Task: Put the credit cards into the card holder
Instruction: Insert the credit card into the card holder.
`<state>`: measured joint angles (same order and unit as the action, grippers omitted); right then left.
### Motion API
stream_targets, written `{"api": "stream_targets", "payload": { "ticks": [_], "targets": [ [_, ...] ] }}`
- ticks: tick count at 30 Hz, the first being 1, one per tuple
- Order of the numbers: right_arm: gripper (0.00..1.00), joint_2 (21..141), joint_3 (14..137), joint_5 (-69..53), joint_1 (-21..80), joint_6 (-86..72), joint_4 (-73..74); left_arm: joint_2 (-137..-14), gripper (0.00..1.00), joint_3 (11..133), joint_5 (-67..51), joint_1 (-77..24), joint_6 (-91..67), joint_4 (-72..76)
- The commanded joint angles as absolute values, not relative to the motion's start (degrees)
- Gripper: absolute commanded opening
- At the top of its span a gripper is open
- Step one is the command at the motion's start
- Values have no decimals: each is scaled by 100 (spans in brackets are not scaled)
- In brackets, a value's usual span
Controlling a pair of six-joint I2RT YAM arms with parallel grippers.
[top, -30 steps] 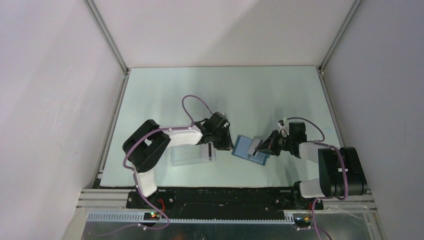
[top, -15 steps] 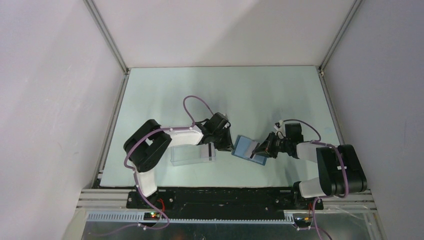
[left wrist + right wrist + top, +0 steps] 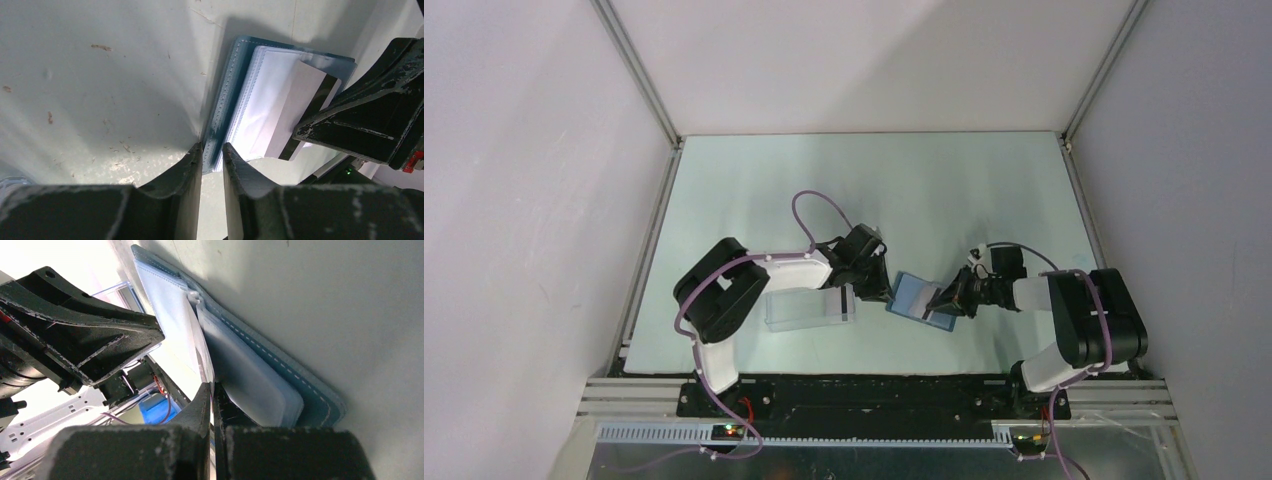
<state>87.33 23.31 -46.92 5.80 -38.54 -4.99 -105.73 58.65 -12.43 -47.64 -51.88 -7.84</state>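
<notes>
The table (image 3: 924,180) carries everything, and both pincers work low over its near middle. The clear box (image 3: 809,308) lies just behind the left pincer (image 3: 211,150), under its wrist and out of the action.

The holder (image 3: 227,100) lies open between the 2 pincers. The left pincer is closed narrow on the edge of the teal cover and pins that side down, while the clear sleeves fan out toward the right pincer (image 3: 211,387).

The card (image 3: 305,100) is clamped between the right pincer's shut jaws, with its black stripe nearest that pincer. Its free white end lies over the sleeves, skewed against their edges. I cannot tell whether its tip is inside a pocket or only resting on top.

The step in hand looks like feeding this 1 card into a sleeve. To do it well, I would first twist the right pincer until the card's edges run parallel with the sleeve's. Then hold it at a shallow angle so the leading edge catches the pocket mouth, and push straight toward the left pincer. The left pincer should stay firm as the stop, since a pinch at 1 edge could let the holder swivel. If a sleeve buckles, back off and re-aim.
</notes>
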Motion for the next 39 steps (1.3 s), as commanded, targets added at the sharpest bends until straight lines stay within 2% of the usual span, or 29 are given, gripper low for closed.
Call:
{"api": "stream_targets", "payload": {
  "ticks": [1,9,17,22,27,31,39],
  "targets": [
    [0,9118,2434,-4396,621,-3603,-175,-10645,28,6030,-1269,-4800,-4994,-789],
    [0,9289,2887,-4504,675,-3138,625,-10737,24,6089,-1294,-4805,-4976,-834],
    [0,9663,3173,-4533,875,-2964,790,-10770,23,6108,-1318,-4810,-4966,-878],
    [11,9675,3245,-4329,1131,-3132,710,-10742,21,6094,-1307,-4811,-5032,-894],
    [27,9449,3435,-4106,1295,-3158,960,-10724,9,6099,-1309,-4808,-5091,-896],
    [39,9297,3574,-3893,1445,-3176,1177,-10731,4,6098,-1310,-4810,-5106,-894],
    [55,9590,3992,-3820,1755,-3314,1199,-10694,0,6101,-1347,-4824,-5123,-889]
  ]
}}
